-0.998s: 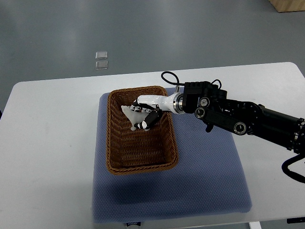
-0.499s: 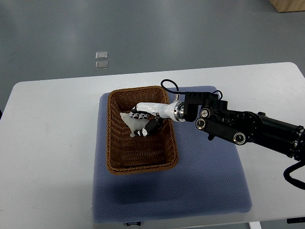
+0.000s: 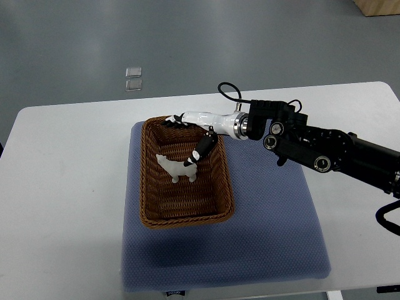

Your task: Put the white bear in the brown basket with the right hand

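Observation:
The white bear (image 3: 175, 169) stands inside the brown basket (image 3: 150, 209), near its middle. My right hand (image 3: 189, 134) hovers over the basket's far part, its fingers spread and holding nothing. One fingertip (image 3: 193, 159) hangs just beside the bear's back; I cannot tell whether it touches. The black right arm (image 3: 325, 150) comes in from the right edge.
The basket rests on a blue-grey mat (image 3: 275, 225) lying on the white table (image 3: 69, 187). Two small clear squares (image 3: 132, 78) lie on the floor beyond the table. A wooden corner (image 3: 378, 6) shows at the top right.
The right hand let go of the bear and opened, then rose toward the basket's far rim. The bear now stands on the basket floor.

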You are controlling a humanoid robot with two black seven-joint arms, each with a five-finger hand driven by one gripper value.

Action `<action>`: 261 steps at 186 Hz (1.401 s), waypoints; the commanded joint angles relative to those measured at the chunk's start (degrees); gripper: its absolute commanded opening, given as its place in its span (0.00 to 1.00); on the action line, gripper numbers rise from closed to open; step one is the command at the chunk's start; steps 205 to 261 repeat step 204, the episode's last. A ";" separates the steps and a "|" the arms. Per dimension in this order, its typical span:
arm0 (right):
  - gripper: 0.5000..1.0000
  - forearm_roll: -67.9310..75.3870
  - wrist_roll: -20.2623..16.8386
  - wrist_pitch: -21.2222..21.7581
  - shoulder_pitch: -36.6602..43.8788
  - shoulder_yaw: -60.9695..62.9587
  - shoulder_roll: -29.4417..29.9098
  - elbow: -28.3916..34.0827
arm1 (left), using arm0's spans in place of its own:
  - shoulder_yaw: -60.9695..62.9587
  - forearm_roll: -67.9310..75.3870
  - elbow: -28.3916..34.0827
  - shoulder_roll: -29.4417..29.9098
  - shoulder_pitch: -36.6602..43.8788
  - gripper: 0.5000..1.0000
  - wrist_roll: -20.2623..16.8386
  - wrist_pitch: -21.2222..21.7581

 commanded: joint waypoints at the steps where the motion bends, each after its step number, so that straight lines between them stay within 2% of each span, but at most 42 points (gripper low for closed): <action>1: 0.85 1.60 -0.01 0.37 0.21 6.37 -2.26 -0.06 | 0.00 0.00 0.00 0.00 0.00 1.00 0.00 0.01; 21: 0.85 6.69 0.08 -0.77 -1.46 14.90 -2.79 -0.32 | 0.00 0.00 0.00 0.00 0.00 1.00 0.00 0.01; 50: 0.85 18.99 0.17 -4.55 -8.75 30.00 -1.91 -1.38 | 0.36 0.00 0.00 0.00 0.00 1.00 0.00 0.01; 73: 0.85 29.01 0.61 -5.35 -12.97 37.39 -0.94 -3.75 | 0.53 0.08 -0.18 0.00 0.00 1.00 0.00 0.01; 104: 0.85 47.82 4.21 -5.08 -16.93 40.74 1.70 -9.37 | 0.53 0.00 -0.09 0.00 0.00 1.00 0.09 0.01; 134: 0.85 60.74 6.67 -4.12 -19.22 40.74 2.31 -11.04 | 0.62 0.00 -0.09 0.00 0.00 1.00 0.09 0.10; 180: 0.86 62.94 7.99 3.00 -21.33 40.82 3.98 -14.21 | 0.62 0.00 0.00 0.00 0.00 1.00 0.09 0.10; 261: 0.85 63.03 7.99 2.83 -21.41 40.74 4.16 -14.47 | 0.62 0.00 0.00 0.00 0.00 1.00 0.09 0.10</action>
